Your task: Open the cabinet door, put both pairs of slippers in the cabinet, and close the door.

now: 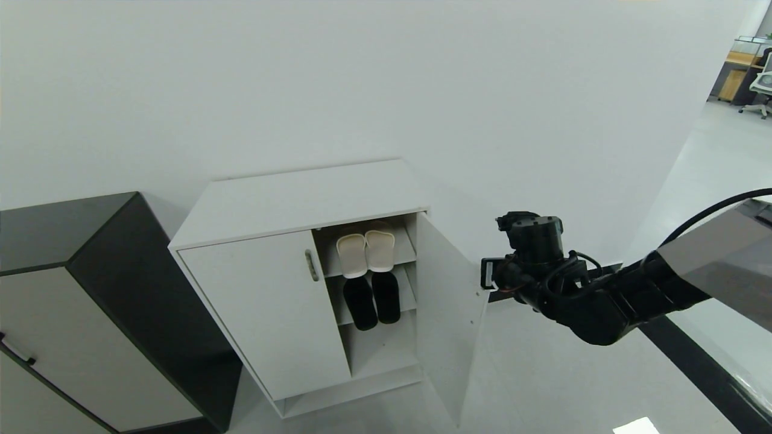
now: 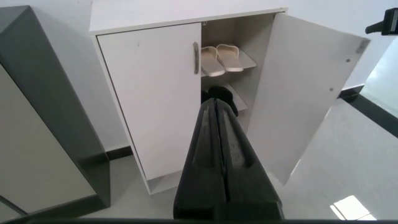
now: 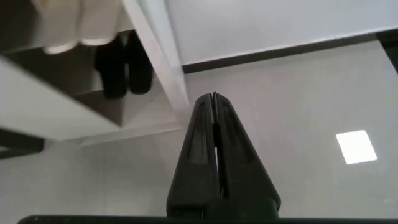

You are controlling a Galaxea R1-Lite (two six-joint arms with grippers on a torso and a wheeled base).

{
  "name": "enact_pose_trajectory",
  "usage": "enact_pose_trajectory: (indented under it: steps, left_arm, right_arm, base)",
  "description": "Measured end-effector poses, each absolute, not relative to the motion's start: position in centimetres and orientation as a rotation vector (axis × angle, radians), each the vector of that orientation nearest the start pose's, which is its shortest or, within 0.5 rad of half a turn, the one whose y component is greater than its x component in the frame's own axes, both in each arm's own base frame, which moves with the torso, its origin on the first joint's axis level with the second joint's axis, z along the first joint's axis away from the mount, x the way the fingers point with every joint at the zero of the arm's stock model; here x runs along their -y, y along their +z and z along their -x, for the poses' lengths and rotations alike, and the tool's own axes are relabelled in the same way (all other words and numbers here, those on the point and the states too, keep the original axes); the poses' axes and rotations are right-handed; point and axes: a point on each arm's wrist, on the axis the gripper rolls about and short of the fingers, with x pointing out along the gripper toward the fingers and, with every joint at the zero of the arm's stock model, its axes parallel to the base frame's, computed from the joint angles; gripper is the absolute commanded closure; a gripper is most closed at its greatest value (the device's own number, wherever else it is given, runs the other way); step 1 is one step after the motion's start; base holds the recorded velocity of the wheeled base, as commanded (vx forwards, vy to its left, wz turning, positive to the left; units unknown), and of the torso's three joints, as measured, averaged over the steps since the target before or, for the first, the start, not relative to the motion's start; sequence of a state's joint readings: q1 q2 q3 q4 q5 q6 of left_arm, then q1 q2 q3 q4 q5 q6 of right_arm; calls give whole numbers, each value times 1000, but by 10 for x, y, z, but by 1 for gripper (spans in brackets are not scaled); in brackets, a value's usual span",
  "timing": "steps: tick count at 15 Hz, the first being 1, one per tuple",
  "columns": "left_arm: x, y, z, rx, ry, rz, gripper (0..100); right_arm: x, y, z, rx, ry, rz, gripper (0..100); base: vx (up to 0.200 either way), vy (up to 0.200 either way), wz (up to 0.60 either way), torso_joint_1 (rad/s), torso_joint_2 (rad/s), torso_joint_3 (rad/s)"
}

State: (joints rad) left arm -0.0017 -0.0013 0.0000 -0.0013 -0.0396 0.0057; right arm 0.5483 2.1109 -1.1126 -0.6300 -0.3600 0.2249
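While the right-hand door point(image 1: 449, 301) of the white boxy two-door cabinet point(image 1: 301, 199) stands swung wide, its free edge faces bare grey floor point(image 1: 543, 374). One pair of cream slippers point(image 1: 366, 252) lies on the upper shelf, with black slippers point(image 1: 374, 299) on the shelf below. The right claw point(image 1: 487, 278), fingers pressed together and empty, sits just beside that edge. The left claw point(image 2: 214, 102), likewise closed and empty, hangs before the cabinet.

a dark cabinet point(image 1: 90, 271) with a pale front stands at the left edge of the grey floor point(image 1: 543, 386), against the white wall point(image 1: 362, 78) (a white office chair point(image 1: 761, 84) sits at the floor's far right corner).
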Motion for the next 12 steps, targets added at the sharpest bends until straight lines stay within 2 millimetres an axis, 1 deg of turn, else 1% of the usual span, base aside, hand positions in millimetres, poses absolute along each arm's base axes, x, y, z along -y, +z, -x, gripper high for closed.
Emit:
enact_pose_trajectory:
  steps: [1, 3, 5, 8, 12]
  left_arm:
    - [1, 76, 23, 3, -41, -6, 100]
    - [1, 76, 23, 3, -42, -6, 100]
    - [1, 76, 23, 3, -41, -6, 100]
    - [1, 76, 23, 3, -42, -6, 100]
    - [1, 76, 23, 3, -42, -6, 100]
  right_arm:
    - [-213, 119, -339, -349, 176, -55, 100]
    - [-219, 128, -318, -339, 221, -45, 100]
    - [-219, 133, -308, -315, 244, -15, 100]
    - [-220, 136, -301, -280, 267, -5, 100]
    - [-221, 133, -297, -286, 276, 12, 100]
  base:
    - [0, 0, 0, 0, 0, 0]
    - [0, 0, 0, 0, 0, 0]
    - [0, 0, 0, 0, 0, 0]
    - [0, 0, 0, 0, 0, 0]
    - [0, 0, 600, -1, 4, 5]
